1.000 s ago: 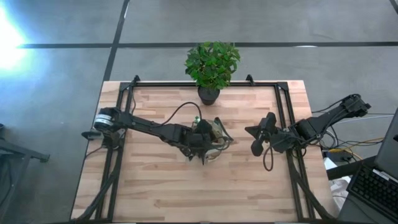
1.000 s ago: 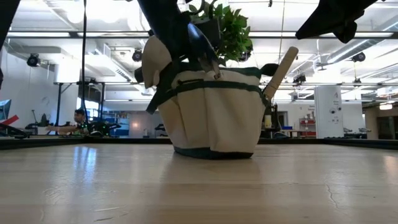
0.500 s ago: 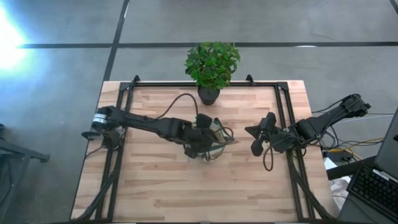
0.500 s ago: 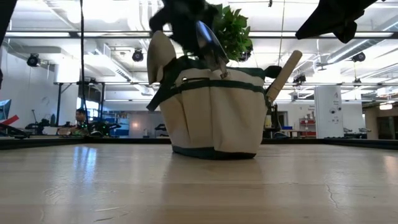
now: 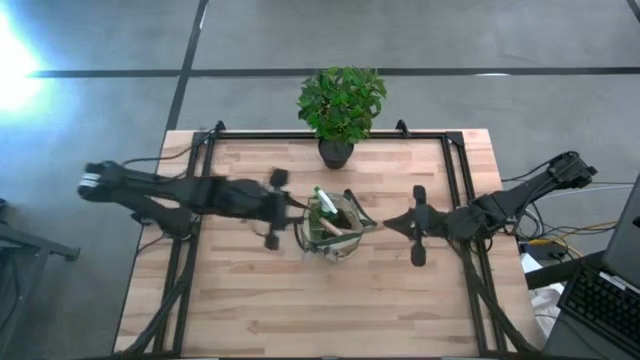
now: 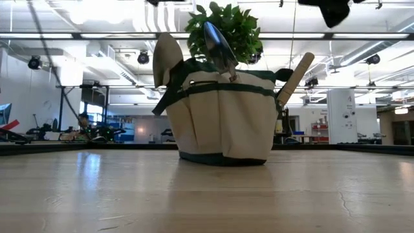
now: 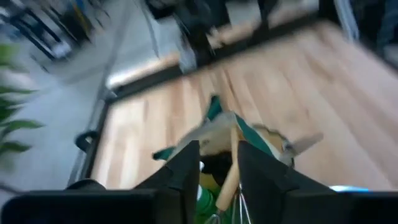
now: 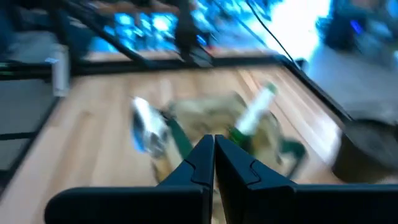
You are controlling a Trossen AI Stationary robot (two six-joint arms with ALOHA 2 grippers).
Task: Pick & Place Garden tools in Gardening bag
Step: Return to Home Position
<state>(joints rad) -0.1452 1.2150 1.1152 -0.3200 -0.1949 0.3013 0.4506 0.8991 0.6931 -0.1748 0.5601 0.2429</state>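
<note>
Left gripper (image 7: 217, 155): fingers parted, nothing held, just beside the gardening bag (image 5: 333, 228) on its left in the high view. Right gripper (image 8: 214, 143): fingers pressed together, empty, near the bag's right. Bag upright, holding green spray bottle (image 5: 322, 205), trowel (image 6: 218, 42) and wooden handle (image 6: 294, 76).

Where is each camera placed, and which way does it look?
High view: overhead, straight down on the table; both arms, left gripper, right gripper.
Low view: table height, facing the gardening bag, plant behind; right arm above.
Left wrist view: past its open fingers, toward the bag.
Right wrist view: past its shut fingers, toward the bag.
All four share the bag.
</note>
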